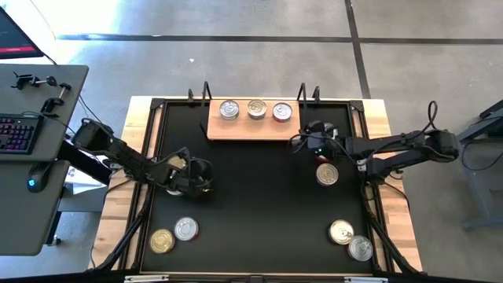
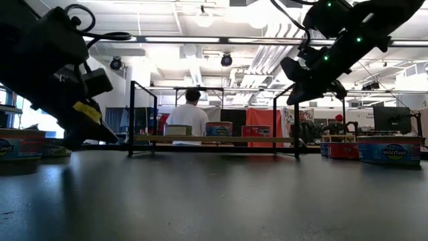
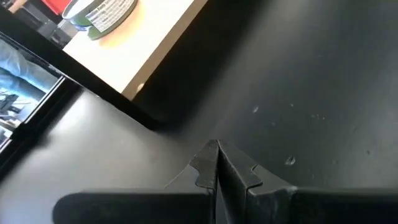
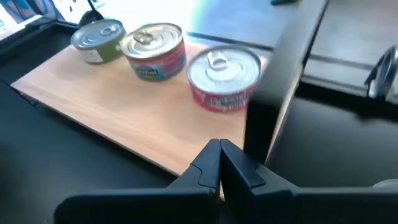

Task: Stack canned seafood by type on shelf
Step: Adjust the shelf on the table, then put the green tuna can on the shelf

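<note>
- Right wrist view: the right gripper [image 4: 219, 163] has its two dark fingers pressed together, holding nothing, poised over the near edge of the shelf [image 4: 118, 118].
- On the shelf, three tins stand in a row: a green-labelled tin [image 4: 98, 42], a gold-lidded tin [image 4: 154, 51] a small gap away from it, and a red-labelled tin [image 4: 224, 79] just beside.
- Left wrist view: the left gripper [image 3: 217, 165] is likewise closed and empty, above bare black tabletop [image 3: 298, 81], with a corner of the shelf ahead.
- High view: the left gripper sits left of centre, well apart from the shelf; the right gripper hangs at the shelf's right end.
- A loose tin [image 1: 327, 174] lies on the tabletop just beside the right arm.
- Two tins [image 1: 174, 235] lie near the front left corner; another pair [image 1: 350, 240] lies near the front right corner.
- Low view: a person [image 2: 188, 117] stands in the room behind the shelf.
</note>
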`<move>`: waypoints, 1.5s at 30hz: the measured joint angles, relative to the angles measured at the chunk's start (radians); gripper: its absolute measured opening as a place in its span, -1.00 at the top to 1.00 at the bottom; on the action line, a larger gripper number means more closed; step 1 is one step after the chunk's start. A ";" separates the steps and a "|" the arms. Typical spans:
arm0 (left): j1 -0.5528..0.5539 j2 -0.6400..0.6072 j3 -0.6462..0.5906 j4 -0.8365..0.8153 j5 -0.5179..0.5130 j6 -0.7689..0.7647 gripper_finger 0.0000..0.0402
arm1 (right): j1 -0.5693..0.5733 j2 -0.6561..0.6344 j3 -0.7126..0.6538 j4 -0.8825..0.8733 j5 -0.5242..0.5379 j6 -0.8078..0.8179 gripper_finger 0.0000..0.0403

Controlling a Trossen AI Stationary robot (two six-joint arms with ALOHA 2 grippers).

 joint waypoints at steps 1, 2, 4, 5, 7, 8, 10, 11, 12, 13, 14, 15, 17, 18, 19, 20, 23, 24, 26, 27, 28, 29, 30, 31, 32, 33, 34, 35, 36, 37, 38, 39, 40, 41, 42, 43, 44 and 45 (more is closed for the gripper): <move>0.003 0.000 -0.006 0.014 0.001 0.007 1.00 | 0.000 -0.003 0.006 0.000 0.006 -0.014 1.00; 0.004 0.000 -0.007 0.020 0.000 0.009 1.00 | 0.001 -0.008 0.013 -0.003 0.017 -0.027 1.00; 0.004 0.000 -0.007 0.023 0.000 0.009 1.00 | 0.003 -0.023 0.025 -0.008 0.026 -0.050 1.00; 0.003 0.000 -0.007 0.026 0.001 0.009 1.00 | 0.005 -0.032 0.032 -0.011 0.029 -0.060 1.00; 0.000 0.000 -0.007 0.048 0.001 0.010 1.00 | 0.008 -0.057 0.043 -0.025 0.033 -0.082 1.00; -0.002 0.000 -0.007 0.058 0.000 0.011 1.00 | 0.013 -0.071 0.047 -0.034 0.034 -0.088 1.00; -0.008 0.000 -0.007 0.086 0.014 0.028 1.00 | 0.031 -0.099 0.049 -0.062 0.036 -0.096 1.00; -0.010 0.000 -0.007 0.113 0.044 0.049 1.00 | 0.045 -0.115 0.049 -0.076 0.036 -0.096 1.00; -0.011 -0.002 -0.007 0.141 0.080 0.079 1.00 | 0.059 -0.129 0.049 -0.092 0.036 -0.093 1.00; -0.012 -0.005 -0.008 0.172 0.113 0.108 1.00 | 0.077 -0.144 0.049 -0.112 0.036 -0.089 1.00; -0.012 -0.005 -0.008 0.211 0.146 0.137 1.00 | 0.096 -0.156 0.049 -0.130 0.036 -0.087 1.00; -0.012 -0.005 -0.008 0.246 0.179 0.167 1.00 | 0.119 -0.165 0.048 -0.139 0.036 -0.086 1.00; -0.012 -0.005 -0.008 0.320 0.232 0.235 1.00 | 0.172 -0.175 0.048 -0.153 0.036 -0.086 1.00; -0.012 -0.005 -0.008 0.364 0.255 0.271 1.00 | 0.201 -0.176 0.048 -0.153 0.036 -0.084 1.00; -0.012 -0.005 -0.008 0.407 0.276 0.302 1.00 | 0.232 -0.176 0.048 -0.151 0.036 -0.070 1.00; -0.012 -0.005 -0.008 0.449 0.295 0.333 1.00 | 0.265 -0.176 0.048 -0.141 0.037 -0.043 1.00; -0.012 -0.005 -0.008 0.569 0.345 0.414 1.00 | 0.384 -0.170 0.048 -0.082 0.094 -0.015 1.00; -0.012 -0.005 -0.008 0.606 0.358 0.436 1.00 | 0.427 -0.167 0.047 -0.061 0.126 -0.025 1.00; -0.012 -0.005 -0.008 0.667 0.373 0.473 1.00 | 0.505 -0.163 0.047 -0.005 0.193 -0.060 1.00; -0.012 -0.005 -0.008 0.694 0.374 0.485 1.00 | 0.542 -0.163 0.047 0.016 0.223 -0.085 1.00; -0.012 -0.005 -0.007 0.719 0.375 0.497 1.00 | 0.578 -0.163 0.047 0.040 0.252 -0.113 1.00; -0.012 -0.005 -0.007 0.737 0.375 0.502 1.00 | 0.611 -0.163 0.047 0.063 0.279 -0.138 1.00; -0.012 -0.005 -0.007 0.754 0.376 0.506 1.00 | 0.642 -0.163 0.047 0.079 0.310 -0.162 1.00; -0.012 -0.005 -0.007 0.771 0.376 0.507 1.00 | 0.671 -0.163 0.047 0.097 0.341 -0.183 1.00; -0.012 -0.005 -0.007 0.783 0.376 0.506 1.00 | 0.696 -0.163 0.047 0.110 0.370 -0.201 1.00; -0.012 -0.005 -0.007 0.794 0.376 0.504 1.00 | 0.717 -0.163 0.047 0.117 0.397 -0.214 1.00; -0.012 -0.005 -0.007 0.806 0.376 0.502 1.00 | 0.732 -0.163 0.047 0.118 0.421 -0.220 1.00; -0.012 -0.005 -0.007 0.822 0.377 0.501 1.00 | 0.743 -0.163 0.047 0.115 0.441 -0.223 1.00; -0.012 -0.005 -0.004 0.833 0.376 0.500 1.00 | 0.750 -0.161 0.047 0.112 0.455 -0.220 1.00; -0.012 -0.005 0.003 0.836 0.376 0.501 1.00 | 0.754 -0.157 0.047 0.107 0.462 -0.213 1.00; -0.012 -0.004 0.011 0.836 0.377 0.501 1.00 | 0.755 -0.151 0.047 0.100 0.461 -0.205 1.00; -0.012 -0.005 0.018 0.836 0.377 0.501 1.00 | 0.754 -0.144 0.047 0.094 0.455 -0.197 1.00; -0.012 -0.004 0.027 0.835 0.377 0.501 1.00 | 0.754 -0.136 0.047 0.087 0.446 -0.190 1.00; -0.012 -0.004 0.035 0.835 0.377 0.501 1.00 | 0.753 -0.126 0.047 0.080 0.443 -0.185 1.00; -0.012 -0.004 0.041 0.835 0.377 0.501 1.00 | 0.753 -0.114 0.047 0.078 0.443 -0.183 1.00; -0.012 -0.004 0.047 0.835 0.378 0.500 1.00 | 0.753 -0.103 0.047 0.078 0.443 -0.183 1.00; -0.012 -0.004 0.052 0.835 0.385 0.499 1.00 | 0.753 -0.091 0.047 0.077 0.442 -0.183 1.00; -0.012 -0.004 0.056 0.835 0.393 0.495 1.00 | 0.753 -0.080 0.047 0.077 0.442 -0.183 1.00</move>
